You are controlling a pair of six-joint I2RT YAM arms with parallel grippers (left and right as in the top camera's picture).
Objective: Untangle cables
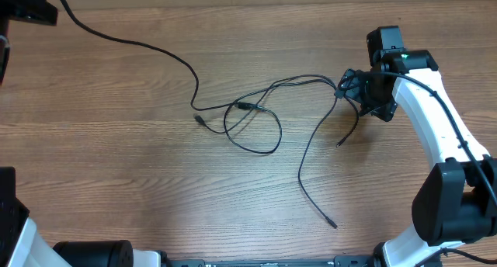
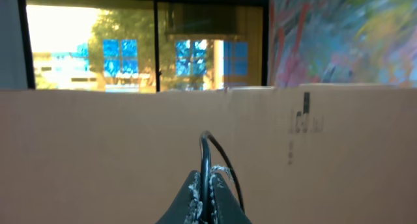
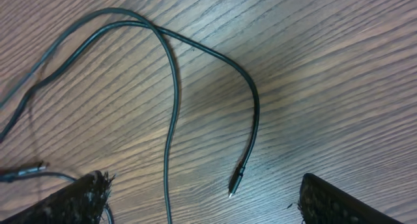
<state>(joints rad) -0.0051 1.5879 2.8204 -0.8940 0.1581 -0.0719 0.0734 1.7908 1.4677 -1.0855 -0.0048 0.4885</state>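
Overhead: cables [image 1: 256, 116] are looped on the surface [image 1: 116, 182], with one strand [image 2: 207, 152] clamped in the shut left pincer [image 2: 209, 188]. Right pincer [image 3: 205, 188] is held wide over a plug end [image 3: 234, 182], empty. Separation appears underway; a fresh grasp is likely needed next.

One cable [image 3: 171, 120] leaves the bottom edge (end apparently unseen).

Left hand [image 2: 207, 201] pinches a thin black cable [image 2: 204, 155] before a cardboard wall [image 2: 98, 152], windows [image 2: 124, 48] above
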